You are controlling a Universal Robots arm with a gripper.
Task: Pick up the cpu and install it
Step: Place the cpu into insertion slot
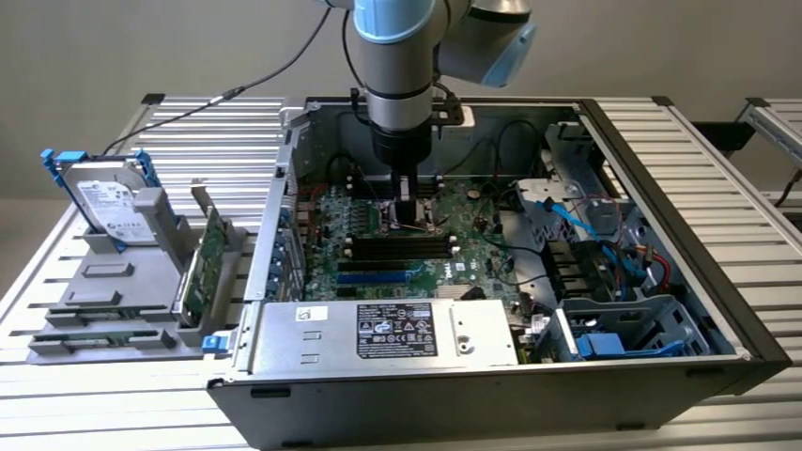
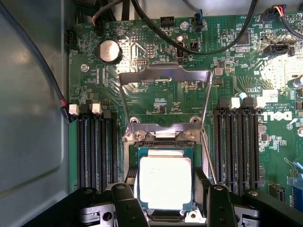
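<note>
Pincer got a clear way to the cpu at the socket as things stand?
Likely yes. The pincer sits right above the cpu, and the metal retention frame is hinged back off the socket, so nothing lies across the chip.

The exterior view has soft, even light. The wall [image 1: 126, 47] across the top of the frame is pale grey and the table [image 1: 701, 150] is bright. Inside the computer case [image 1: 501, 413], mid-frame, it is darker and shady. In the wrist view the chip [image 2: 164, 182] shines almost white with glare. The green board [image 2: 165, 104] is well lit, and the case wall [image 2: 33, 118] is dim.
</note>
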